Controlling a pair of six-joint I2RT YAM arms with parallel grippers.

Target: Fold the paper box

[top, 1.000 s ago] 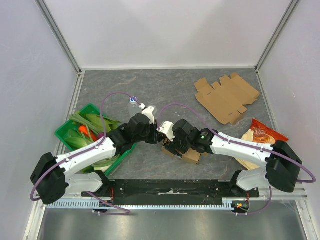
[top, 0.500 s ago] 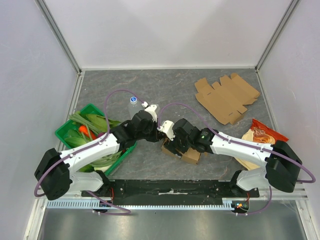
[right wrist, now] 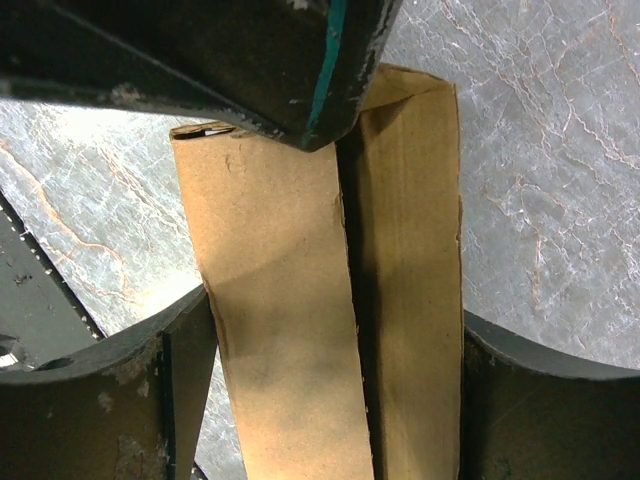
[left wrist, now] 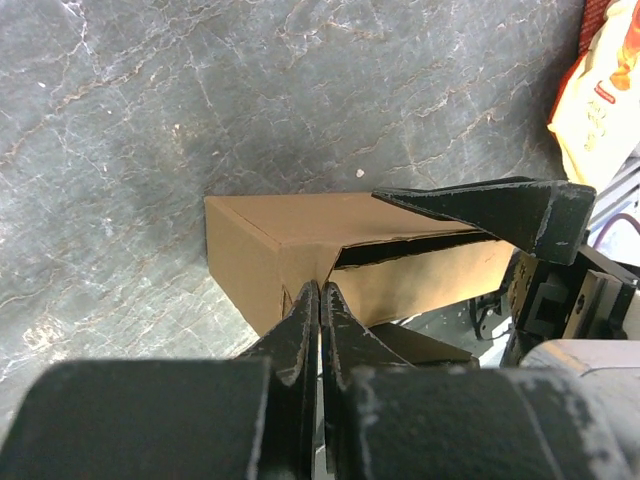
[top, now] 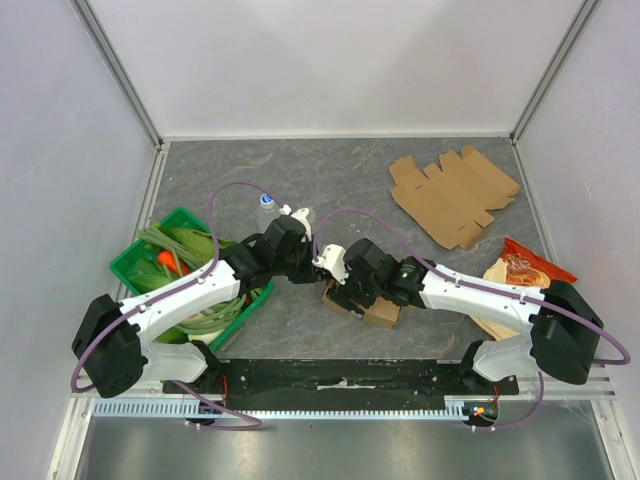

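Tapering to one closed point, the left gripper (left wrist: 320, 292) has its fingers pressed flat together with nothing visible between them. Its tip sits at the near top edge of the paper box (left wrist: 262, 235), right where a loose flap gapes. The right gripper (right wrist: 330, 330) is spread wide and straddles the same box. The card fills the whole gap and both fingers look to lie against its long sides, so I judge it a clasp rather than a hover.

The box should be light: thin brown card, stiff across each panel, willing to bend only at its creases and easy to crush. The side walls, held as the right gripper has them, look the safest grip. Flaps are better pushed near their free edge than pinched.

Both wrist views show the dark slit under the top flap, and the left one shows the right gripper's finger as a black wedge at centre right. The right wrist view shows the seam between two top panels running down the frame, with the left gripper's body looming at the top.

Only the top view places things. The box sits at lower centre on the grey table (top: 300, 170), mostly hidden by both wrists. A flat cardboard blank (top: 452, 195) lies at upper right, a green basket (top: 126, 262) at left, and a snack bag (top: 525, 268) at right.
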